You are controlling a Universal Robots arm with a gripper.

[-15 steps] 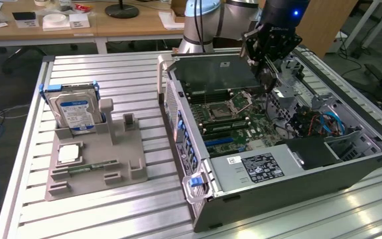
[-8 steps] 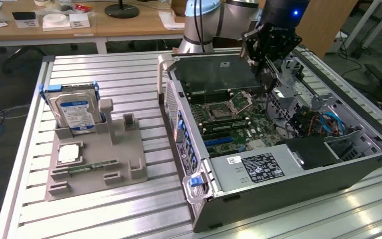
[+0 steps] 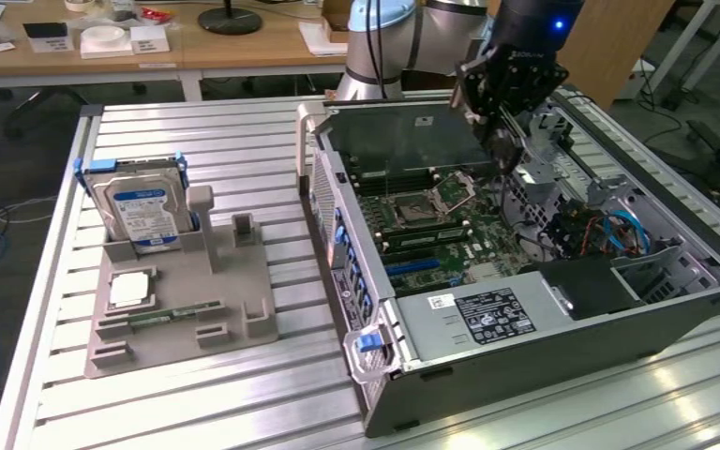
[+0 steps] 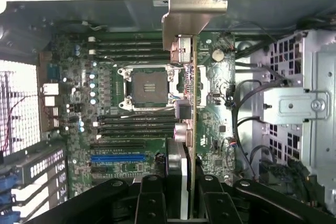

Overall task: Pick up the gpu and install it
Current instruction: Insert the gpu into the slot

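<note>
The gpu (image 4: 192, 129) hangs edge-on between my fingers, a thin dark card with its silvery metal bracket (image 4: 190, 3) at the end away from me. My gripper (image 4: 181, 200) is shut on the card. It hovers over the green motherboard (image 4: 121, 129) inside the open computer case (image 3: 561, 347). In the exterior view my gripper (image 3: 506, 112) is above the back part of the case, close to the drive cage, and the card (image 3: 505, 148) reaches down from it toward the board. I cannot tell whether the card touches the board.
Below are a CPU socket (image 4: 144, 85), memory slots and a blue expansion slot (image 4: 118, 157). Cables and a metal drive cage (image 4: 294, 103) stand to one side. At the exterior view's left, a grey fixture (image 3: 179, 309) holds a hard drive (image 3: 143, 211) and a memory stick (image 3: 172, 315).
</note>
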